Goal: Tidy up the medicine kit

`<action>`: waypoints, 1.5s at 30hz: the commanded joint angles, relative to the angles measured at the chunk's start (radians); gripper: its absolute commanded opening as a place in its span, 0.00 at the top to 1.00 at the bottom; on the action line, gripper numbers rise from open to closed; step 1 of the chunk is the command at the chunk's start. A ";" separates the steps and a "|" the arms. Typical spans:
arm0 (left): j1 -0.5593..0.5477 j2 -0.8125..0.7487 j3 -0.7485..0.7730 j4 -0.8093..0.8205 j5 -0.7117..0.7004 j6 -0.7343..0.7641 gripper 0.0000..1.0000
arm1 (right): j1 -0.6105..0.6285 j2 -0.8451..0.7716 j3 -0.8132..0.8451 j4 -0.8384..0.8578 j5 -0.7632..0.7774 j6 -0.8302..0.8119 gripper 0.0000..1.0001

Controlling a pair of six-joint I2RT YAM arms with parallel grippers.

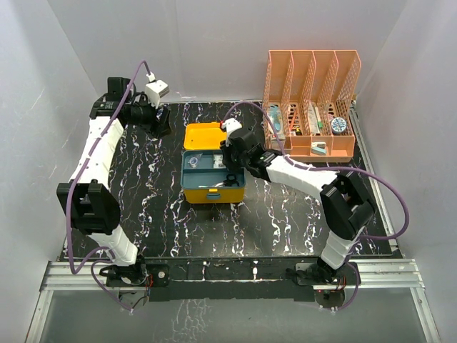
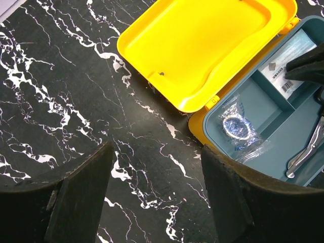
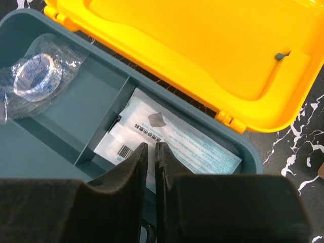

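The medicine kit [image 1: 212, 194] stands open mid-table, a yellow box with a teal divided tray [image 3: 96, 104] and its yellow lid [image 1: 203, 136] folded back flat. A bagged tape roll [image 3: 35, 76] lies in the tray's back left compartment. A white printed packet [image 3: 192, 139] lies flat in the back right one. My right gripper [image 3: 151, 147] hovers just over that packet, its jaws shut with only a slit between them and nothing visibly held. My left gripper [image 2: 157, 152] is open over bare marble to the left of the lid [image 2: 202, 45].
A metal scissor-like tool [image 2: 306, 152] lies in the tray's front compartment. An orange mesh file rack [image 1: 310, 100] holding several small items stands at the back right. White walls enclose the black marbled tabletop [image 1: 285, 221].
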 commanded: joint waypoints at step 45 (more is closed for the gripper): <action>0.012 0.749 0.331 0.167 0.547 -0.614 0.32 | 0.015 -0.604 -0.139 -0.138 0.300 0.034 0.02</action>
